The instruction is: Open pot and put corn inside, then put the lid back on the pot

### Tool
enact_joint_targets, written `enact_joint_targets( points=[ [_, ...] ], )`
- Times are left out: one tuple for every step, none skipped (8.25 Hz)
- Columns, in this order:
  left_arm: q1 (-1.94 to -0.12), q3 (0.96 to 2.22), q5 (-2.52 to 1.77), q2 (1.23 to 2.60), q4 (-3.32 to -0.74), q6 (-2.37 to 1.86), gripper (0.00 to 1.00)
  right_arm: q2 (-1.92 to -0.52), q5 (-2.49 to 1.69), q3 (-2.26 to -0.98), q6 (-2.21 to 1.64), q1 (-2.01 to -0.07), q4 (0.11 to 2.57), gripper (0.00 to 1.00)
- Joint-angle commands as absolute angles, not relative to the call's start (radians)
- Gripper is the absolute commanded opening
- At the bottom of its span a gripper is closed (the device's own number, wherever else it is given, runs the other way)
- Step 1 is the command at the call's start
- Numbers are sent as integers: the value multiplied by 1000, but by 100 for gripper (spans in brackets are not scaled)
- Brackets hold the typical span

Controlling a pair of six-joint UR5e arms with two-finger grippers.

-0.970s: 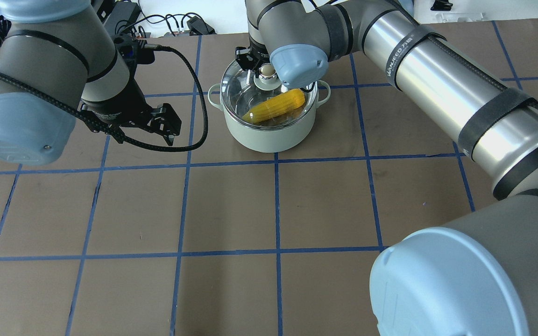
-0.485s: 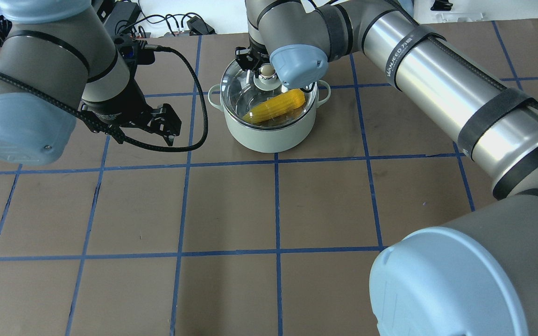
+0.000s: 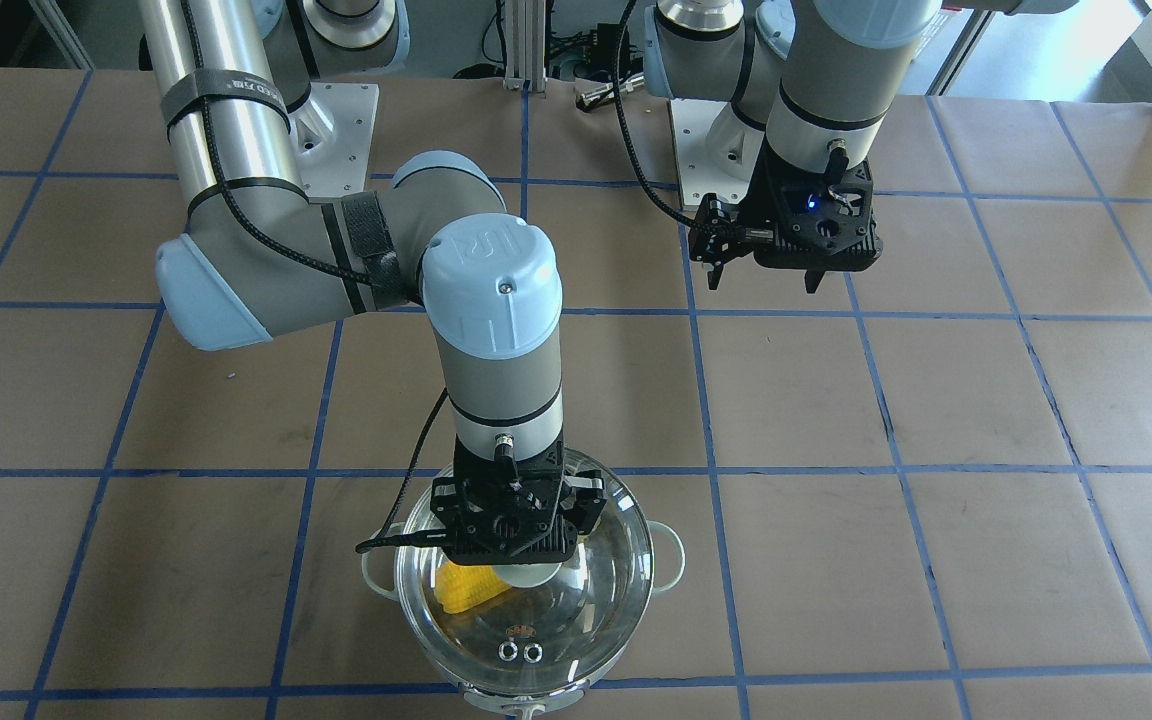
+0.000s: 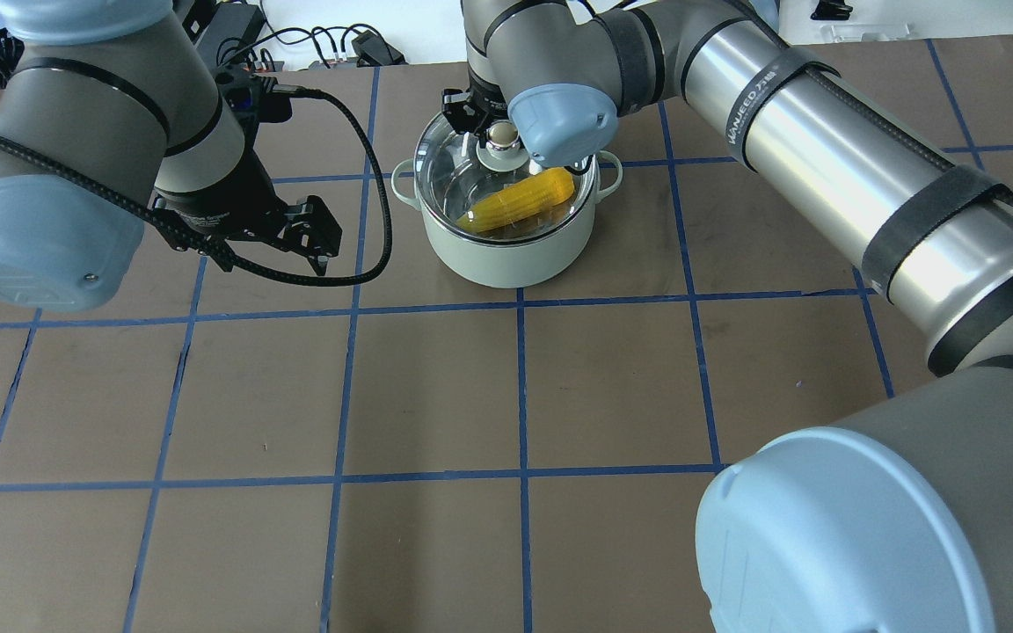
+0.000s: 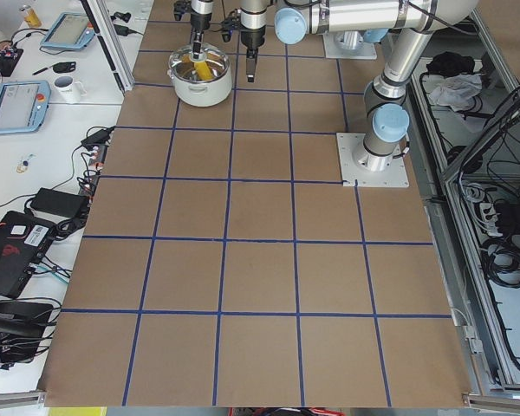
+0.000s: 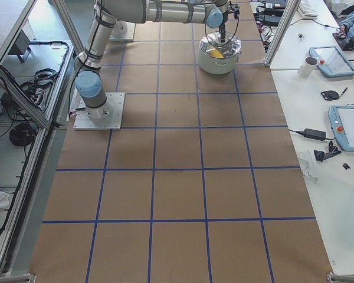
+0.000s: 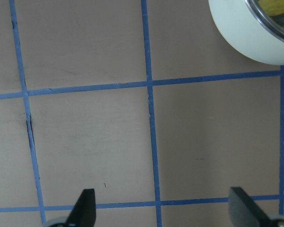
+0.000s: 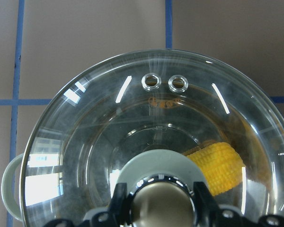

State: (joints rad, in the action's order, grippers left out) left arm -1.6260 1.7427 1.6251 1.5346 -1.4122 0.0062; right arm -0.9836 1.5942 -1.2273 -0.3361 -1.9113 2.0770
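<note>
Left side: left gripper (image 3: 764, 283) hangs over bare table (image 4: 436, 396), fingers spread wide, nothing in them, well clear of the pot. It's parked and out of the job as far as I can judge. Centre, far half of the table: pot (image 4: 506, 255) stands upright on the paper. The corn (image 4: 520, 200) lies flat inside on the bottom, visible through the glass. The lid (image 4: 454, 171) is on top of the pot, and in the right wrist view its rim looks level and centred on the pot rim, so I read it as seated. Coming in from the right: right gripper (image 8: 159, 202) is straight above the lid, fingers snug on both sides of the knob (image 4: 501, 134). That reads as clamped on it, though I can't make out any gap at the pads. Status: opened, corn in and lid back on all look done. What's left is letting go of the knob and lifting the right arm clear. Against the overhead shots from a second and half a second ago I see no change. Both arms, the pot, the lid and the corn sit in the same spots, so it's holding there.
</note>
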Motion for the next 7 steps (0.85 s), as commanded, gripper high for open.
enact_joint_targets(
  points=[
    [-1626,1743,1624,1536,-1411,6,100,-983,1594,-1230,-333,-1911,2077,48],
    [-1626,1743,1624,1536,-1411,9,100,-983,1594,-1233,-331,-1911,2075,48],
    [-1626,1743,1624,1536,-1413,9,100,-985,1594,-1233,-328,-1911,2074,48],
    [-1626,1743,1626,1536,-1411,11,100,-985,1598,-1233,-325,-1911,2074,48],
    [-1626,1743,1628,1536,-1411,11,100,-983,1598,-1233,-325,-1911,2074,48],
    [-1626,1743,1628,1536,-1413,11,100,-983,1598,-1233,-325,-1911,2074,48],
    [-1626,1743,1628,1536,-1413,12,100,-982,1597,-1235,-325,-1911,2074,48]
  ],
)
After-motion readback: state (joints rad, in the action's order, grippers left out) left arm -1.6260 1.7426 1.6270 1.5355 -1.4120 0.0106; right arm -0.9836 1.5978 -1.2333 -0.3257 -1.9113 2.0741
